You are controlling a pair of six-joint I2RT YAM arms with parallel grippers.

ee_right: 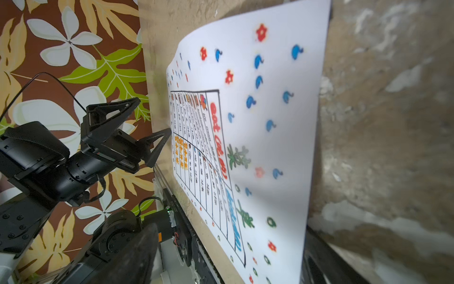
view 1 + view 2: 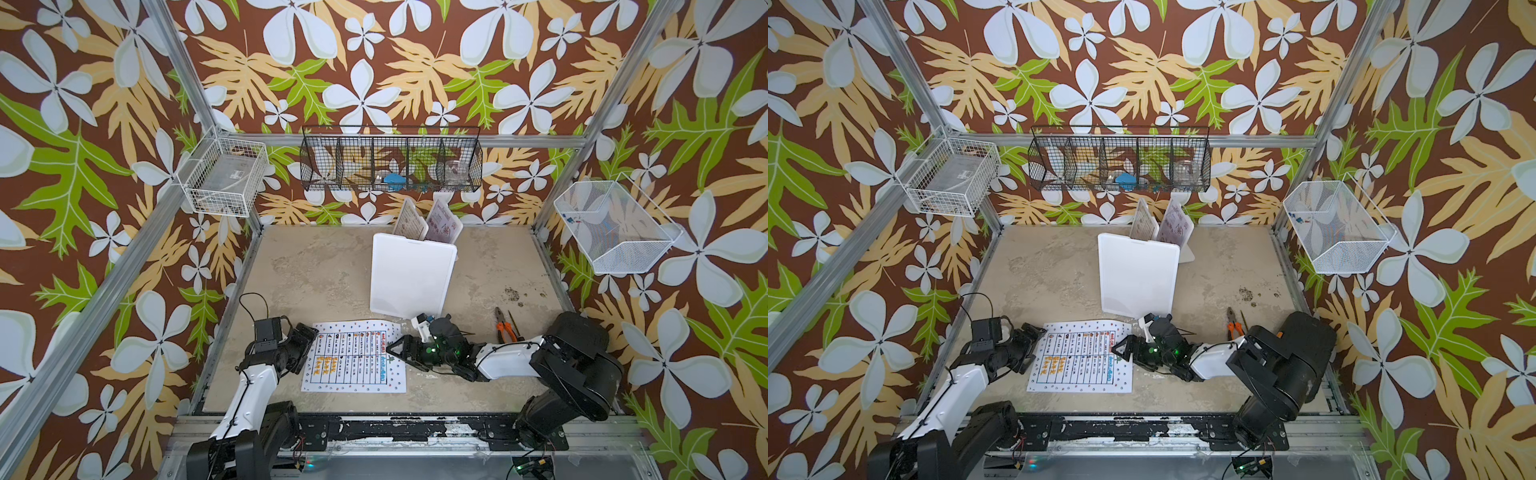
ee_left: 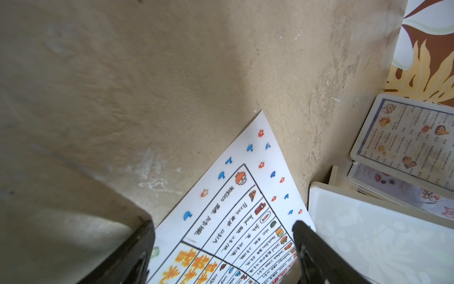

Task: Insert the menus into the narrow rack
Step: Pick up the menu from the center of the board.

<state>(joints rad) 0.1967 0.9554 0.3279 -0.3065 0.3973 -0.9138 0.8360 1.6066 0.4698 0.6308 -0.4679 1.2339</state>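
Observation:
The large white menu [image 2: 353,357] with a dotted border and a table lies flat on the table's front; it also shows in the wrist views [image 3: 233,209] [image 1: 258,147]. My left gripper [image 2: 309,334] [image 3: 222,246] stands open over its left edge. My right gripper [image 2: 390,350] [image 1: 228,255] is open at its right edge, which runs between the fingers. The white narrow rack [image 2: 411,274] [image 3: 368,233] stands behind, at mid table. Two smaller menus, a dark-bordered one [image 2: 410,222] [image 3: 412,137] and a pinkish one [image 2: 444,222] [image 3: 405,189], stand upright in it.
Orange-handled pliers [image 2: 505,326] lie right of the right gripper. A black wire basket [image 2: 390,164] hangs on the back wall. A white wire basket [image 2: 226,178] hangs at the left and a white mesh one [image 2: 615,226] at the right.

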